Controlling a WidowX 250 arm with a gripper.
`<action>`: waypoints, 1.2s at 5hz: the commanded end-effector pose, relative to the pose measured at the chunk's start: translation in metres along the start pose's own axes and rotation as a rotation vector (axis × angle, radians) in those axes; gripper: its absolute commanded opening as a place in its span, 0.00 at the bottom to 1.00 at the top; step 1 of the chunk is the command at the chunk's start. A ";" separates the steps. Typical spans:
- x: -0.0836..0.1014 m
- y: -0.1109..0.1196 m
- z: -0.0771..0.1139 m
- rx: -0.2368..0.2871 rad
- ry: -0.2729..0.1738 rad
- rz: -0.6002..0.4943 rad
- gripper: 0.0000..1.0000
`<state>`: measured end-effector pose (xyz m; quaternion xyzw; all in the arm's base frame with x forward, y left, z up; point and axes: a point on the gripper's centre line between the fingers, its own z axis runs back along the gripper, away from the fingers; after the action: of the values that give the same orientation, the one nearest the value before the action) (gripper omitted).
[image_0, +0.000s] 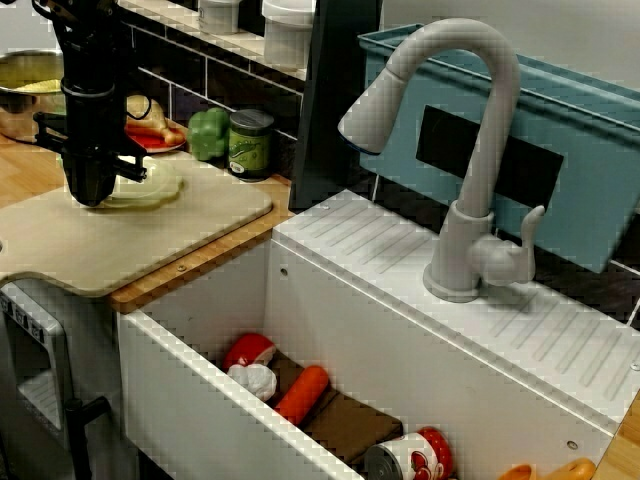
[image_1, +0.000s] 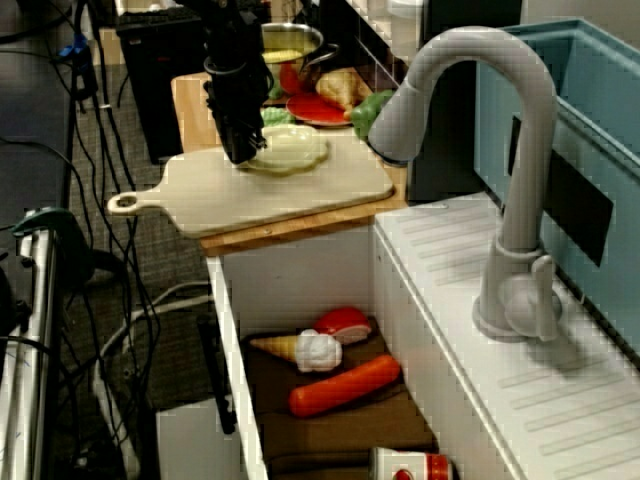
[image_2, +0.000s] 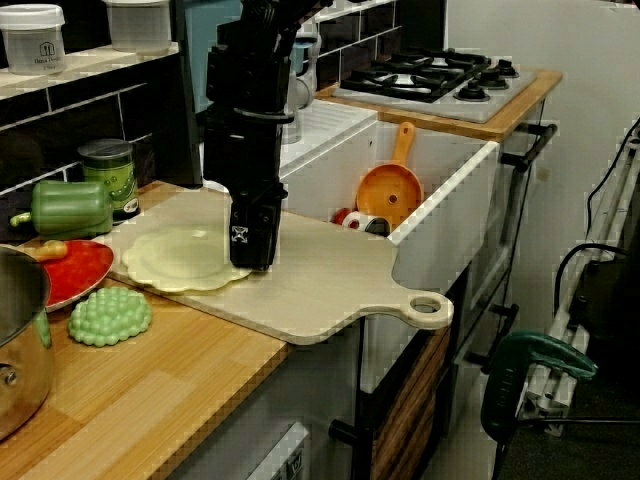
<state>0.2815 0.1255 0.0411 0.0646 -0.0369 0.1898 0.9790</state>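
On the cutting board (image_2: 330, 285), a pale plate (image_2: 175, 262) lies against the pincer (image_2: 251, 262).

- Arm (image_0: 88, 50): matt black throughout, built of stacked blocky housings. In the view over the sink it reads as a dark column with little surface detail.
- Collar (image_0: 90, 92): a broader rounded band ringing the column, equally black, with a faint sheen along its rim.
- Side brackets (image_0: 48, 128): thin black pieces jutting from both flanks beneath the collar.
- Gripper (image_2: 250, 260): a narrow, flat-sided black body ending in a blunt tip, shown in the view toward the stove.
- Marking (image_2: 240, 235): a small white emblem of crossed strokes within a square, printed on the gripper's lower face.
- Upper links (image_2: 262, 60): angular black casings with ridged edges. Screws and cables cannot be made out.
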 end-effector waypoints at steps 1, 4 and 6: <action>0.012 0.005 0.024 -0.001 -0.063 0.006 0.00; 0.024 0.012 0.044 -0.034 -0.052 0.024 0.00; 0.033 0.026 0.037 -0.017 -0.071 0.025 0.00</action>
<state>0.2941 0.1489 0.0667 0.0555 -0.0512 0.1967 0.9775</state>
